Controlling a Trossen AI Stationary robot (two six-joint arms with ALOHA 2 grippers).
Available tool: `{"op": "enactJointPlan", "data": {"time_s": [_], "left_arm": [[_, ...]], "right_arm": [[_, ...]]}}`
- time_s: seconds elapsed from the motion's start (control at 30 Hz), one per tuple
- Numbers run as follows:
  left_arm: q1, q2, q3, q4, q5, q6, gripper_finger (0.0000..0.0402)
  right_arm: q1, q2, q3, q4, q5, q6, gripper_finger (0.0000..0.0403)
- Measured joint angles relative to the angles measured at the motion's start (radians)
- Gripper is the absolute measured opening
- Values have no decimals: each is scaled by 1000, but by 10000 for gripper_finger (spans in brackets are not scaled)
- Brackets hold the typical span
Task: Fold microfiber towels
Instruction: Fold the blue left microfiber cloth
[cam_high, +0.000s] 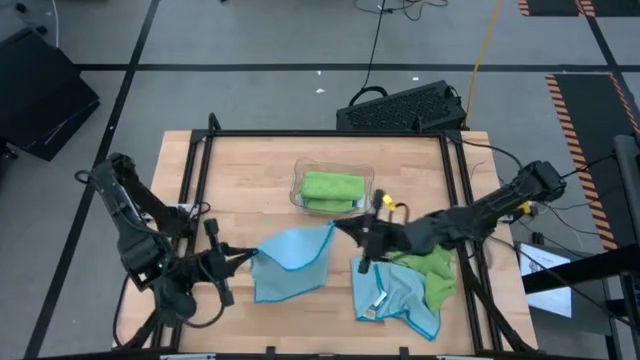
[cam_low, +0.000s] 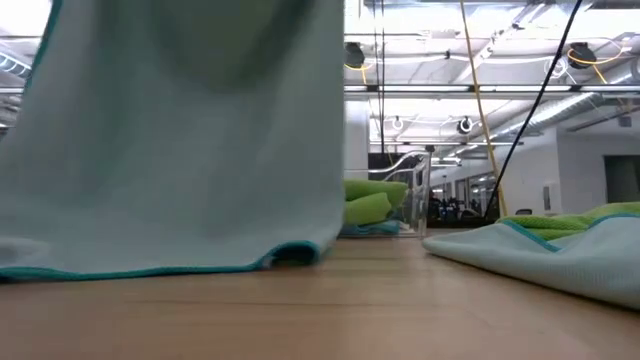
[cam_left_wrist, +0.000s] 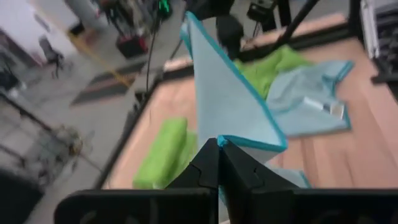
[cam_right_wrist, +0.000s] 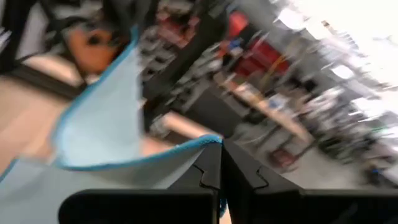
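Stretching between left hand (cam_high: 247, 256) and right hand (cam_high: 340, 228), blue towel (cam_high: 290, 262) runs crosswise.

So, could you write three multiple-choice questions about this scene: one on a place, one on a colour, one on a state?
1. Where are the folded green towels?
A. in the clear tray
B. on the floor
C. on the keyboard

2. What colour is the towel held between both grippers?
A. lime green
B. light blue
C. white

3. How is the left gripper?
A. wide open, empty
B. shut on a towel corner
C. out of view

Answers:
1 A, the green stack sits inside the tray's walls.
2 B, the lifted cloth is light blue with a teal edge.
3 B, the left wrist view shows the fingers pinching the corner; the right gripper pinches another edge.
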Motion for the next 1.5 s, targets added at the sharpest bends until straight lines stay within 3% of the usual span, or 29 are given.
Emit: {"op": "enactJointPlan", "data": {"time_s": [0.17, 0.37, 0.47, 0.67, 0.77, 0.97, 1.17, 1.23, 1.37, 1.5], "left_arm": [[0, 0, 88, 110, -69, 220, 3], [-47, 0, 181, 165, -63, 385, 6], [-107, -5, 207, 163, -84, 410, 4], [-212, -42, 214, 160, -253, 366, 3], [-213, -44, 214, 170, -225, 319, 5], [-202, -2, 213, 189, -65, 282, 3], [-203, 17, 213, 322, 24, 393, 3], [-209, 17, 213, 322, 3, 402, 3], [-223, 11, 213, 166, -145, 288, 3], [-197, 8, 213, -142, -150, -51, 3]], "right_arm": [[113, -20, 105, 24, 156, -166, 0], [205, 29, 205, 18, 292, -225, 0], [229, 59, 233, 19, 391, -187, 0], [224, 76, 235, 17, 579, -176, 0], [207, 74, 232, 19, 565, -130, 0], [254, 80, 230, -1, 518, -72, 0], [310, 79, 230, 121, 522, -127, 0], [314, 79, 230, 132, 520, -136, 0], [261, 83, 230, 80, 484, -88, 0], [146, 104, 230, -61, 314, 51, 0]]}}
